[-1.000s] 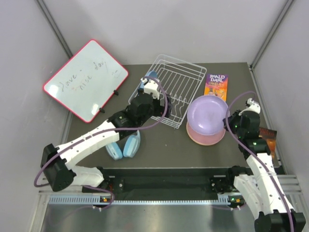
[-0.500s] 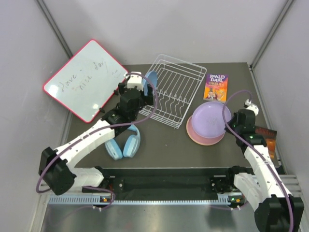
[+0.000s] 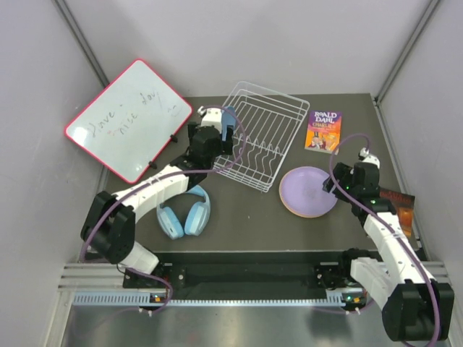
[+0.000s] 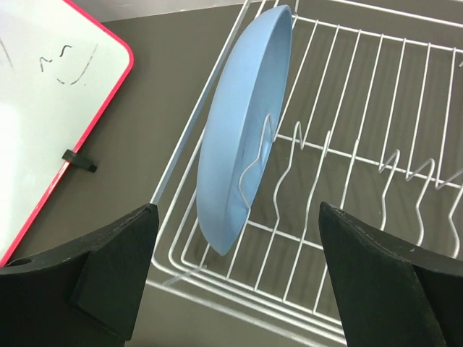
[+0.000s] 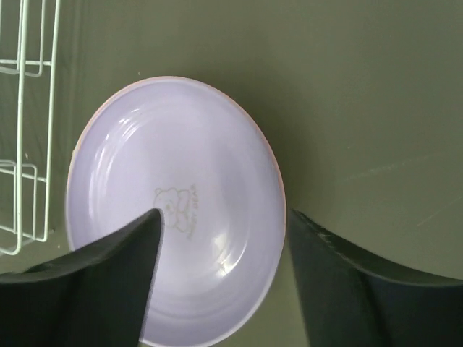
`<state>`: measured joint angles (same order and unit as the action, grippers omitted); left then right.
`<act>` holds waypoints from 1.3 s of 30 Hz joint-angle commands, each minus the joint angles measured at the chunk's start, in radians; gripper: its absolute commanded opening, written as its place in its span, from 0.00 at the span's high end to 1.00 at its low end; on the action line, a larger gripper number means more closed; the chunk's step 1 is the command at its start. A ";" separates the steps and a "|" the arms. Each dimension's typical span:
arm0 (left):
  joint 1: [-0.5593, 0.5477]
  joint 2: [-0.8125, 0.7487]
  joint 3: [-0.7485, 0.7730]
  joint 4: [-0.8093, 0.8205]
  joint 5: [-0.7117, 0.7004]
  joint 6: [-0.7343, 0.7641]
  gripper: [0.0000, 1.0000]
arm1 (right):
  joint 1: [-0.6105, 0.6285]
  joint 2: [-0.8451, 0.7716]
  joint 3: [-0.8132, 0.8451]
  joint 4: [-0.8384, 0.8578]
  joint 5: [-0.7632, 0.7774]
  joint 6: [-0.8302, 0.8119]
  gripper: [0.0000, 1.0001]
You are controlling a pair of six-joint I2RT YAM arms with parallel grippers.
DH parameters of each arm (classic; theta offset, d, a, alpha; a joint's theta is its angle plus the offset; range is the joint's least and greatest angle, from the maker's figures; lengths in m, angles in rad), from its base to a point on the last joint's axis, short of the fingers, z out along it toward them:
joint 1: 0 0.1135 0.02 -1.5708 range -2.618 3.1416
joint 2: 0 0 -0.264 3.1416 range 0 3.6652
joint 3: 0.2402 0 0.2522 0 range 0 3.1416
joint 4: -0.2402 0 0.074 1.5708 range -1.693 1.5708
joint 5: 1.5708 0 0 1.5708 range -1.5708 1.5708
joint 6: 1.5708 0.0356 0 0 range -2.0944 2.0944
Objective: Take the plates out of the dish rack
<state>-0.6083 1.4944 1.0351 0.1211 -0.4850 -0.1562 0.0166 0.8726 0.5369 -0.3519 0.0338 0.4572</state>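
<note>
- Setting: a dark matte desk (image 3: 246,210) enclosed by plain grey walls (image 3: 239,43), with both arms bolted at its near edge.
- Bystanders: a red-framed whiteboard (image 3: 129,119) leans at the far left, light blue headphones (image 3: 184,217) lie near the left arm, and a paperback book (image 3: 323,130) lies right of the rack.
- Done: the round glossy purple plastic plate (image 5: 173,210) lies flat on the desk, out of the rack and just to its right. It is stacked on the round pink plate (image 3: 304,215), of which only a thin rim shows.
- Left to do: the round blue plastic plate (image 4: 239,144) stands on edge at the left end of the white wire dish rack (image 4: 362,144), propped against an upright prong. The other slots look bare.
- Unaccounted for: no orange-yellow plate shows in any view. By this judgement the unloading is past halfway, with at least the blue plate remaining.
- Left fingers (image 4: 116,267): spread wide and holding nothing. The blue plate sits ahead of them, centred in the gap, apart from both.
- Right fingers (image 5: 340,282): spread apart and holding nothing. They hover over the right edge of the purple plate.
</note>
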 commanded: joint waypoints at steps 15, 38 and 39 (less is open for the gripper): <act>0.028 0.201 0.171 0.129 -0.049 0.084 0.95 | -0.009 -0.170 0.136 -0.156 0.150 -0.068 0.03; -0.128 0.336 0.143 0.810 -0.645 0.747 1.00 | -0.009 -0.172 0.127 -0.139 0.094 -0.061 0.00; -0.130 0.331 0.143 0.816 -0.645 0.750 1.00 | -0.009 -0.172 0.126 -0.137 0.091 -0.061 0.00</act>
<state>-0.7326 1.8683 1.1591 0.6998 -1.0576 0.5171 0.0162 0.7094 0.6361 -0.5102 0.1356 0.4030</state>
